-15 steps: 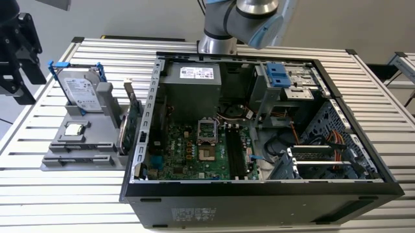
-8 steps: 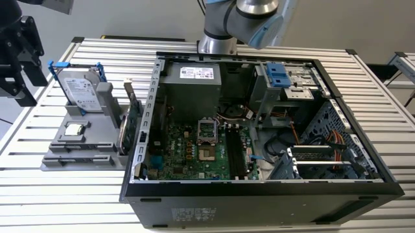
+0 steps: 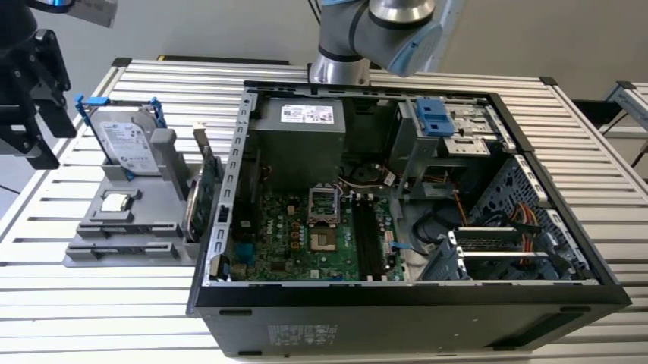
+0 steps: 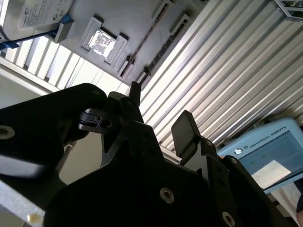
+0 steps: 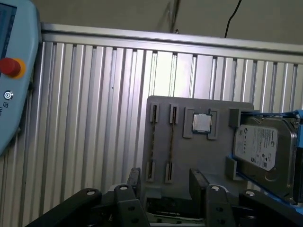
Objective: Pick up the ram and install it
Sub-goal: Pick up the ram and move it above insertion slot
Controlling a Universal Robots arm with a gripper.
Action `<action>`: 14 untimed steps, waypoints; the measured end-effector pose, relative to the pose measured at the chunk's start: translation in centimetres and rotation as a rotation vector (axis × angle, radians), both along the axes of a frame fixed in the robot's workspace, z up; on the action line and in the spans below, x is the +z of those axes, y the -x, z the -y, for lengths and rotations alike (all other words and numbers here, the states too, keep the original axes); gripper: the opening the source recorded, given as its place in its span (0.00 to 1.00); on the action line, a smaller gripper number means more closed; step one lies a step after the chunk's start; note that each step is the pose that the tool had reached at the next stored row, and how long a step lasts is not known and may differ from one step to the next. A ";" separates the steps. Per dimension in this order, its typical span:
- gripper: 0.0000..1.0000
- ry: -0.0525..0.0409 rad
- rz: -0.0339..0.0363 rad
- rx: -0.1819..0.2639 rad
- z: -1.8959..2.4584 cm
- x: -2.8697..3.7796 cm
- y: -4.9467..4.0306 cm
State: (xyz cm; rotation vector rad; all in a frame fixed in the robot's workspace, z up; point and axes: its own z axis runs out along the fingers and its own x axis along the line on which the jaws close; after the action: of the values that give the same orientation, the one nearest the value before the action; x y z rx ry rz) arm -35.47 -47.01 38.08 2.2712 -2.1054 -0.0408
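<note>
The ram [image 5: 171, 142] stands on edge in a slot of the grey parts holder [image 5: 213, 156], seen as a thin line; a second thin stick [image 5: 152, 142] sits in the slot beside it. In the second wrist view the ram [image 4: 147, 40] is a dark thin line on the same holder. My gripper [image 5: 165, 187] hovers well above the holder, open, with nothing between its fingers [image 4: 184, 130]. In the exterior view the gripper [image 3: 42, 144] hangs at the far left, above the table. The open computer case [image 3: 218, 227] shows its mainboard with long black memory slots [image 3: 368, 243].
On the holder [image 3: 91, 254] also sit a silver hard drive in a blue frame [image 3: 127, 144], a small square chip [image 3: 117, 202] and a green card [image 3: 208, 193] next to the case. A teach pendant [image 5: 14, 71] lies on the ribbed table [image 3: 102, 318]. The arm's base [image 3: 339, 68] stands behind the case.
</note>
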 end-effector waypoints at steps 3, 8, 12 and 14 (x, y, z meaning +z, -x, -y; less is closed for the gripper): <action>1.00 0.0001 0.0008 0.000 0.00 -0.19 0.00; 1.00 0.0001 0.0043 0.000 0.00 -0.53 -0.01; 1.00 0.0001 0.0088 0.000 0.01 -0.77 0.00; 1.00 0.0001 0.0136 0.000 0.01 -0.88 -0.01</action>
State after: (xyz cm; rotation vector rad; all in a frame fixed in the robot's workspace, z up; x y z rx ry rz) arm -35.47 -47.02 37.20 2.2781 -2.1117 -0.0253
